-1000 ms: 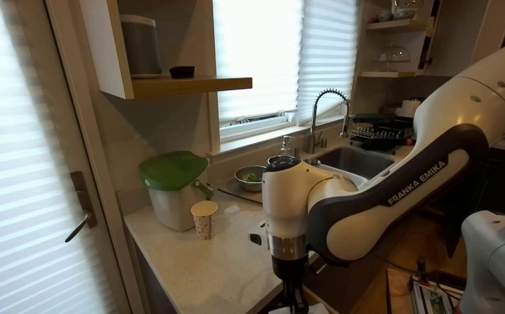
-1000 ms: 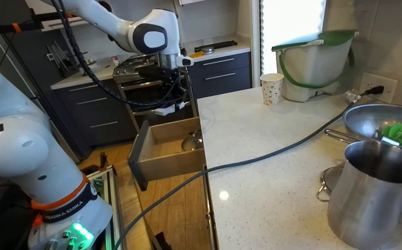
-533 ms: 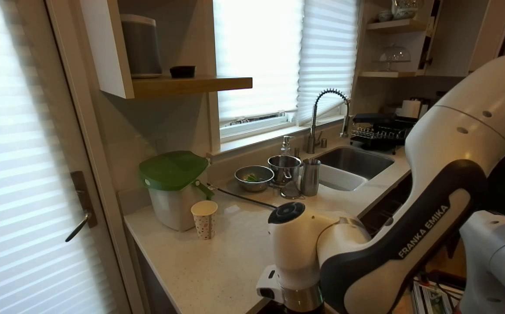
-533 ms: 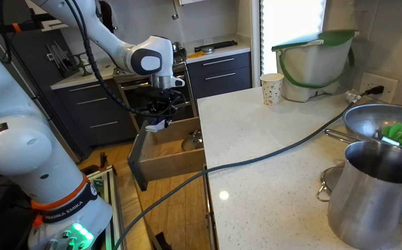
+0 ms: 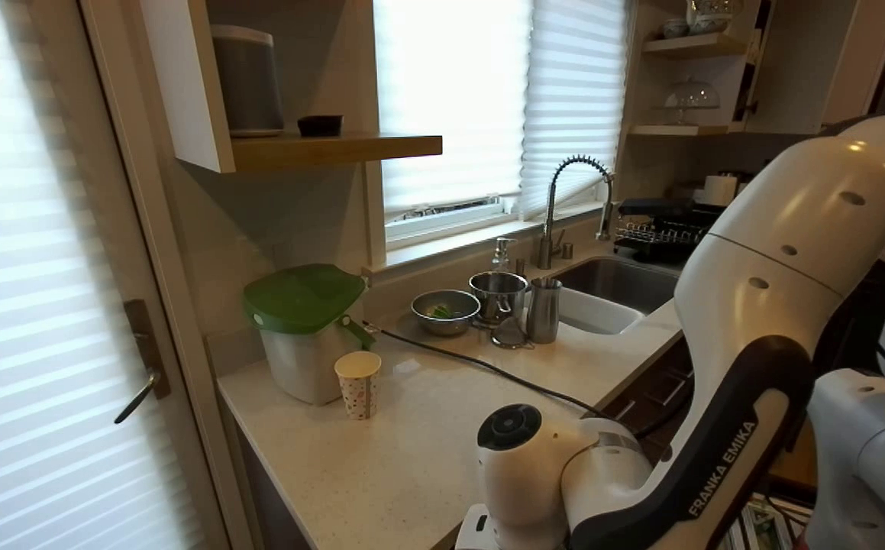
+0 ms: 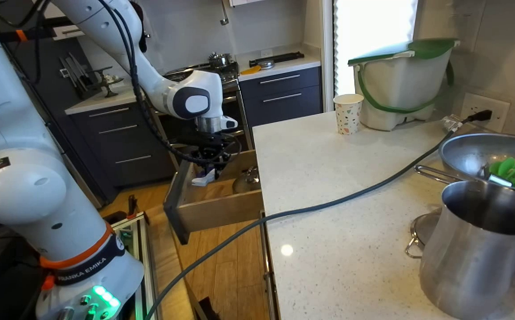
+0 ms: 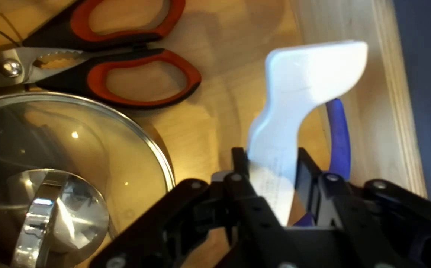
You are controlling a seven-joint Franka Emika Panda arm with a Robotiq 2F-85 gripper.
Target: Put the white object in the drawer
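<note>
While the white object (image 7: 284, 115) sits clamped in my pincer (image 7: 273, 163), closed to its width, it hangs lower over the pulled-out drawer (image 6: 221, 213) than before | drawer holds glass lid (image 7: 126, 137), red-and-black scissors (image 7: 74, 76) | steel bowl (image 6: 473, 153): something green (image 6: 513, 171)

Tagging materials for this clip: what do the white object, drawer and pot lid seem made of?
White object: smooth, softly shiny, so probably plastic.
Drawer: tan, matte box, seemingly wood; front's material unclear.
Pot lid: transparent, glossy, so likely glass; metallic edge.
</note>
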